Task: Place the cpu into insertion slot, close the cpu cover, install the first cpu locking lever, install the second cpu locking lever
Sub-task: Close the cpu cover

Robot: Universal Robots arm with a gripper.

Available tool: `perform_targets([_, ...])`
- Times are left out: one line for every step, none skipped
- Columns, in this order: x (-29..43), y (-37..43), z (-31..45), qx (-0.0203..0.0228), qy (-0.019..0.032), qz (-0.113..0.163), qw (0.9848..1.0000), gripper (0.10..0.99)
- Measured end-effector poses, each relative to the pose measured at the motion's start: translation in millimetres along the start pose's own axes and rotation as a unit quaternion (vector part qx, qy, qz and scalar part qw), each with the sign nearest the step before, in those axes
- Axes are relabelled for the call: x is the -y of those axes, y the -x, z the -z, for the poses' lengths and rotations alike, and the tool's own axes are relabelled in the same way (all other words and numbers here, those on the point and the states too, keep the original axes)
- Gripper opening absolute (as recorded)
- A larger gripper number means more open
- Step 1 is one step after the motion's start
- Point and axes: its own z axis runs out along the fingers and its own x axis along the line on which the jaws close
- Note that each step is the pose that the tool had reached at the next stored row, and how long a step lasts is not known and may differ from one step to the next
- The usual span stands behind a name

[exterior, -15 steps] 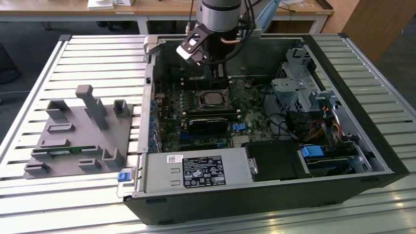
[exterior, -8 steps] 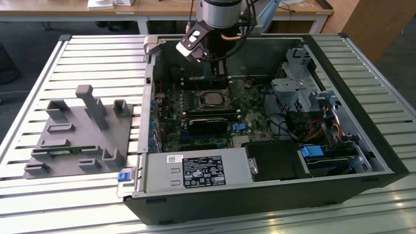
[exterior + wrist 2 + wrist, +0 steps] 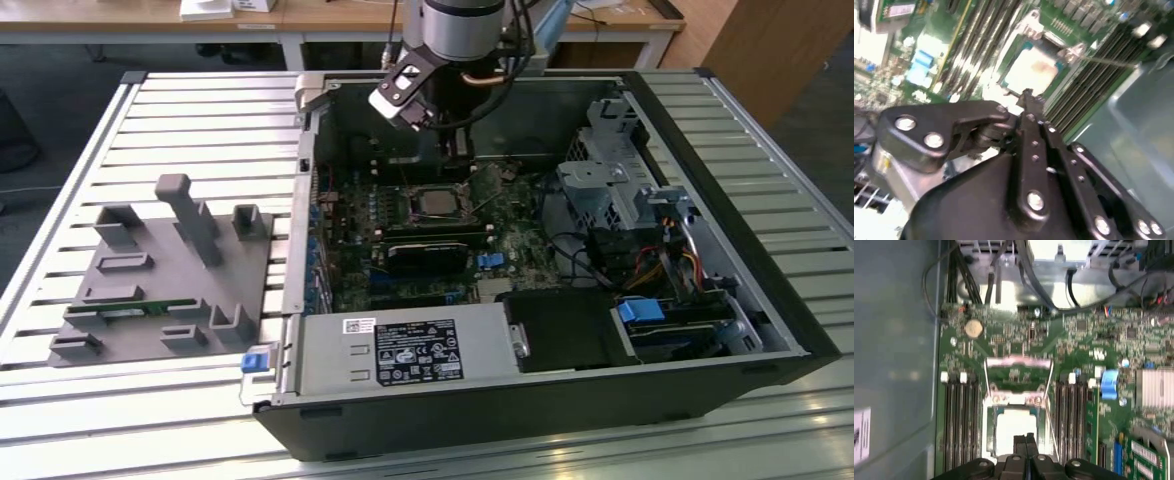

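Item: one arm over an open PC case [image 3: 534,420] on a slatted table [image 3: 200,130]; grey parts fixture [image 3: 147,300] lies outside the case, toward the exterior view's left. Gripper [image 3: 459,165] reaches down inside the case. Its tips are hard to pick out against the dark interior in the exterior view, so we go by both wrist views. There the gripper [image 3: 1025,442] has its fingers pressed together w/ nothing seen between them. It hangs just over the edge of the cpu [image 3: 1013,427]; we can't tell whether it touches. The cpu sits flat in the insertion slot [image 3: 989,440], its pale face glared out, and its near edge is hidden behind the fingers. The cpu cover [image 3: 1016,361] is flipped back on its hinge, w/ green board showing through its window. Second wrist view: gripper [image 3: 1026,96] beside the cpu [image 3: 1034,70], and a thin locking lever [image 3: 1104,59] runs off from the socket corner; its far end is blurred. Also noted: coin battery [image 3: 973,328], blue connector [image 3: 1109,385], power supply [image 3: 407,350].
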Motion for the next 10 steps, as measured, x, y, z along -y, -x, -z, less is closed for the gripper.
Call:
perform_targets([-3.1, 0.0, -0.1, 0.0, 0.0, 0.0, 1.0, 0.118])
perform_targets([-5.4, 0.0, -0.2, 0.0, 0.0, 0.0, 1.0, 0.118])
perform_targets([-6.2, 0.0, -0.1, -0.0001, 0.0001, 0.0, 1.0, 0.118])
perform_targets([-6.2, 0.0, 1.0, 0.0, 0.0, 0.0, 1.0, 0.118])
perform_targets([-6.2, -0.1, 2.6, -0.0003, 0.0001, 0.0, 1.0, 0.118])
perform_targets([-6.3, 0.0, 3.8, -0.0005, 0.0, 0.0, 1.0, 0.118])
perform_targets([-6.8, -0.1, 4.0, -0.0009, 0.0001, 0.0, 1.0, 0.118])
perform_targets([-8.2, -0.1, 3.9, -0.0011, 0.0001, 0.0, 1.0, 0.118])
perform_targets([-10.3, -0.1, 3.8, -0.0011, 0.0, 0.0, 1.0, 0.118])
perform_targets([-13.1, -0.1, 3.8, -0.0011, 0.0, 0.001, 1.0, 0.118])
